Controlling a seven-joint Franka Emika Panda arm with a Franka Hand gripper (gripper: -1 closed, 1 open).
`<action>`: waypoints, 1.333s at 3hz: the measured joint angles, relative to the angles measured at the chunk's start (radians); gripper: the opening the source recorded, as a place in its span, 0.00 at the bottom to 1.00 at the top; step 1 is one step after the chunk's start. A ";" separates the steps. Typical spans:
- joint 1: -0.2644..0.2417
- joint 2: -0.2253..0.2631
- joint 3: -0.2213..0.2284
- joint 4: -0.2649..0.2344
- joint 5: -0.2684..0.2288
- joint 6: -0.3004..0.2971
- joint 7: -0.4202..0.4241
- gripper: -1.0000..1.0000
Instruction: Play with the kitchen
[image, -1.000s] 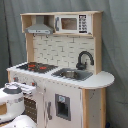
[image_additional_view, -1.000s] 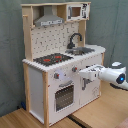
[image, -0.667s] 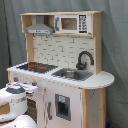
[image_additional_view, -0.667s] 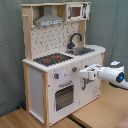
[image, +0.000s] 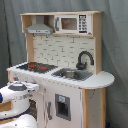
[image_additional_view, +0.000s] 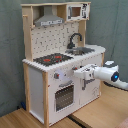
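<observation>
The toy kitchen (image_additional_view: 60, 65) stands on the wooden worktop (image_additional_view: 100, 112), and the end effector (image_additional_view: 80, 73) reaches its front panel just beside the knobs (image_additional_view: 56, 76), probably to turn one, though I cannot tell how wide it is

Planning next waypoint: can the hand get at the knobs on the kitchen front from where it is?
Probably yes. In the second exterior view the hand sits right at the kitchen front panel, level with the knobs, and nothing stands between them.
</observation>
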 joint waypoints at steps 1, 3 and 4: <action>-0.066 0.000 0.031 0.046 0.009 -0.008 0.052 1.00; -0.091 0.000 0.048 0.083 0.012 -0.023 0.090 0.00; -0.088 -0.001 0.048 0.069 0.016 -0.040 0.144 0.00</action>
